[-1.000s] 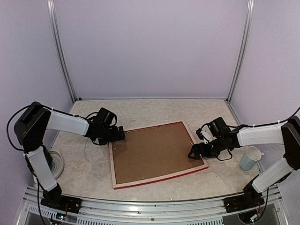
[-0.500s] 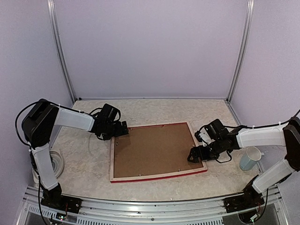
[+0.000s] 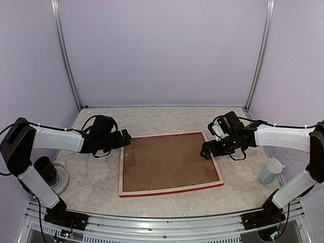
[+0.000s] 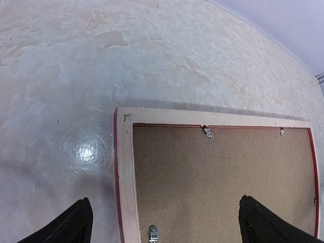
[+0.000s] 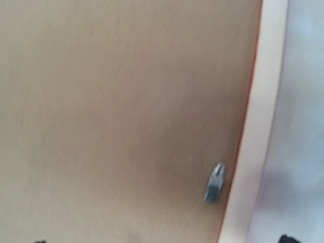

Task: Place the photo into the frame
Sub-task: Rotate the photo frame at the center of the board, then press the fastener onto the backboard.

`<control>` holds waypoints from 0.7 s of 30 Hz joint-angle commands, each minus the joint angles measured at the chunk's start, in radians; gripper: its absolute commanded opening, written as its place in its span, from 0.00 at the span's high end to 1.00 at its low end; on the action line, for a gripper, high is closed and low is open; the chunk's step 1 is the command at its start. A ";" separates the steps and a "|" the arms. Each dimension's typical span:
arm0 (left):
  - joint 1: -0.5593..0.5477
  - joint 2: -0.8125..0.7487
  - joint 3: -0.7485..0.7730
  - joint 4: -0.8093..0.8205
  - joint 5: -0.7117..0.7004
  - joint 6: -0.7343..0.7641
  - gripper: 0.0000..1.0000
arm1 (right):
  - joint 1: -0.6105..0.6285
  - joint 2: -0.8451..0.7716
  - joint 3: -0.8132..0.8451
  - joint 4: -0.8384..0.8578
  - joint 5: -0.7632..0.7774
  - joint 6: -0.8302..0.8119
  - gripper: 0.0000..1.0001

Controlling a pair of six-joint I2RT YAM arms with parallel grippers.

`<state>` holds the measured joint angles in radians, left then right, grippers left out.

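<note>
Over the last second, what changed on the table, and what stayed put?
The frame, lying back up, was turned slightly clockwise. The left arm swung outward while the left end effector stayed by the far-left corner; the right end effector moved farther back along the right edge. Both stand open, gripping nothing. The mug did not move.

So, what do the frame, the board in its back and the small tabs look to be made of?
Frame: pale bare wood with a matte finish and faint grain, and a red painted edge. Board: a brown speckled sheet, dull with no shine. It could be fibreboard or something cork-like; the pictures don't settle which. Tabs: small and silvery, probably metal by their glint.
</note>
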<state>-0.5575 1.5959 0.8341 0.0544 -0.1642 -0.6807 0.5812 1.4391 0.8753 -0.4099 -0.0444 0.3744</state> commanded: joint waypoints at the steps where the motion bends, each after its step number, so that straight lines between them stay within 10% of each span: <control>1: -0.015 -0.010 -0.077 0.048 0.013 0.008 0.01 | -0.015 0.084 0.078 -0.052 0.099 -0.052 0.01; 21: -0.041 0.070 -0.175 0.156 0.016 0.075 0.21 | -0.140 0.196 0.044 0.041 -0.002 -0.058 0.16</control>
<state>-0.5919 1.6291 0.6724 0.1822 -0.1360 -0.6197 0.4469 1.6226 0.9344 -0.3897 -0.0402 0.3111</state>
